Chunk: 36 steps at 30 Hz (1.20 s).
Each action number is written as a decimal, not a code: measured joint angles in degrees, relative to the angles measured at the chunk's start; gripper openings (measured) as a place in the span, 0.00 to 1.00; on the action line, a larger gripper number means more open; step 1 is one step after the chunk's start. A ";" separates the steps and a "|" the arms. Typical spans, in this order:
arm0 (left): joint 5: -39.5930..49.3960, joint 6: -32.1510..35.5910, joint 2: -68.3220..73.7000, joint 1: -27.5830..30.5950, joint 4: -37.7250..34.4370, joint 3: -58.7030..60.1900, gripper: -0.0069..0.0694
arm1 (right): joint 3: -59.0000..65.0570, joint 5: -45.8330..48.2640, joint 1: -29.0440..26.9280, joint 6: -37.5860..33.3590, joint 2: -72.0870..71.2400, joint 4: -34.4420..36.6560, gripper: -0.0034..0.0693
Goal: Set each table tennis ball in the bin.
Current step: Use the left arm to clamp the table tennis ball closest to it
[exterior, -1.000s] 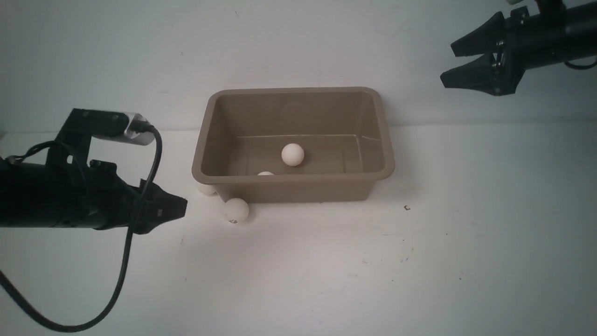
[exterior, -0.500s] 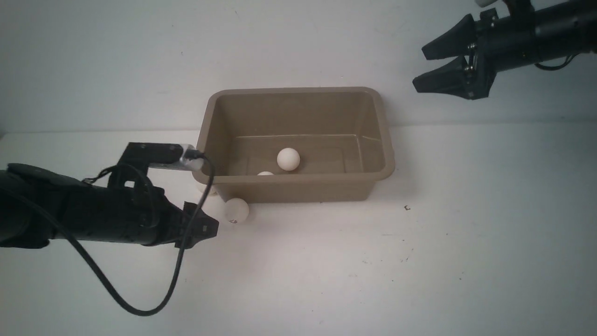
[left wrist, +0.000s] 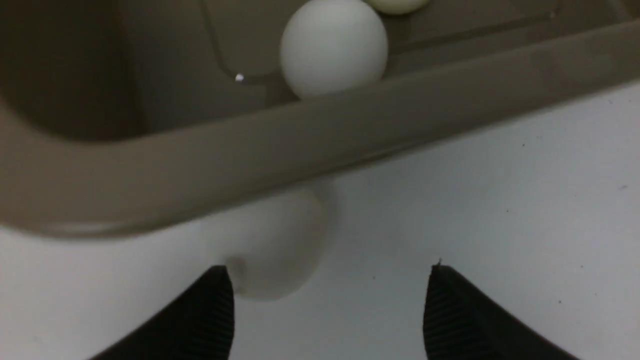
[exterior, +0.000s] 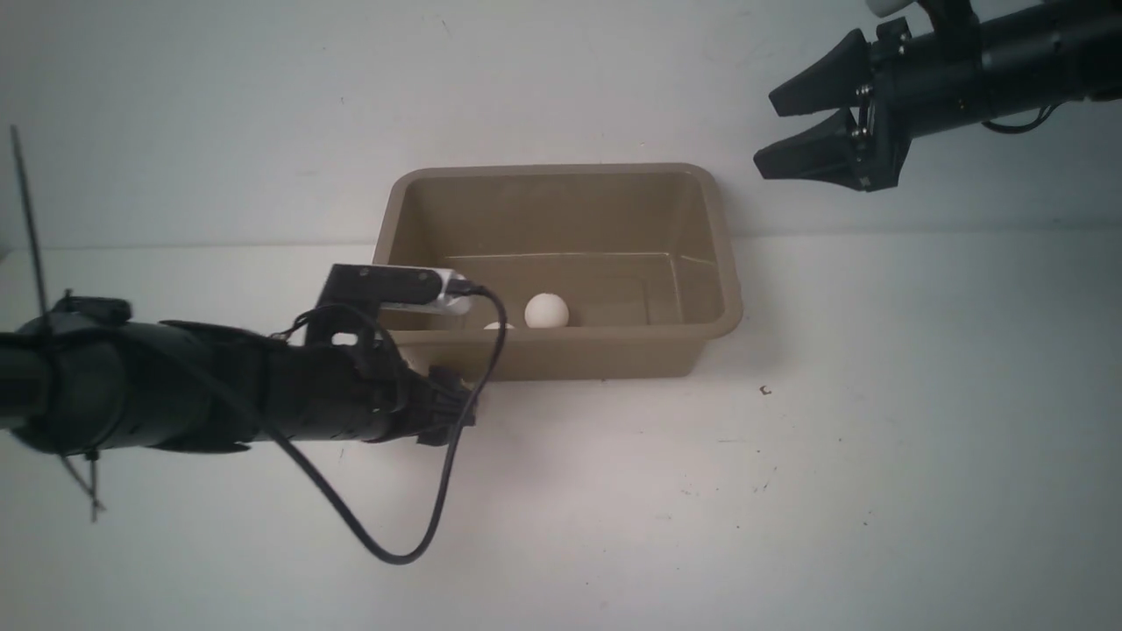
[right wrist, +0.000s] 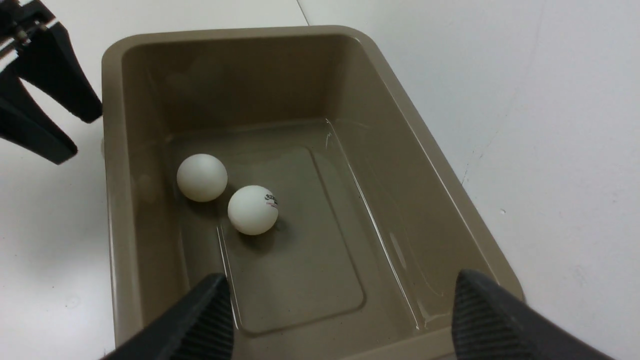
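Note:
The taupe bin (exterior: 561, 338) stands mid-table. Two table tennis balls lie inside it, one in full view (exterior: 547, 310) and one peeking over the front rim (exterior: 498, 326). The right wrist view shows both side by side, one plain (right wrist: 202, 177) and one with a printed mark (right wrist: 253, 210). My left gripper (exterior: 456, 407) is low at the bin's front left corner and open. A third ball (left wrist: 272, 250) rests on the table under the rim (left wrist: 450, 95), just off one fingertip (left wrist: 215, 300). My right gripper (exterior: 776, 131) hangs open, high and right of the bin.
The left arm's black cable (exterior: 394, 543) loops down onto the white table in front of the bin. A white wall rises close behind the bin. A small dark mark (exterior: 765, 391) sits on the table right of the bin.
My left arm has swept right to the bin's front left corner and now covers the balls outside it. My right gripper has shifted left. The ball inside rolled toward the front wall.

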 joint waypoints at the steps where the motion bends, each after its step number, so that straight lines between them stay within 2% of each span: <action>1: -0.06 0.59 0.84 -0.20 -0.29 -0.73 0.70 | 0.00 0.00 0.00 0.00 0.00 0.00 0.78; 25: -1.67 0.93 3.33 -0.87 -0.75 -1.92 0.69 | 0.00 0.00 0.00 -1.38 0.00 -0.40 0.77; 29: -0.64 0.93 3.33 -0.87 -0.75 -1.92 0.65 | 0.00 0.00 0.00 -1.52 0.00 -0.40 0.76; 30: 0.43 0.93 3.39 -0.87 -0.75 -1.92 0.60 | 0.00 0.00 0.00 -1.52 0.00 -0.40 0.76; 33: 1.90 0.93 3.50 -0.87 -0.75 -1.92 0.52 | 0.00 -0.05 0.00 -1.57 0.00 -0.40 0.76; 36: 3.33 0.93 3.50 -0.87 -0.75 -1.92 0.52 | 0.00 -0.05 0.00 -1.57 0.00 -0.40 0.76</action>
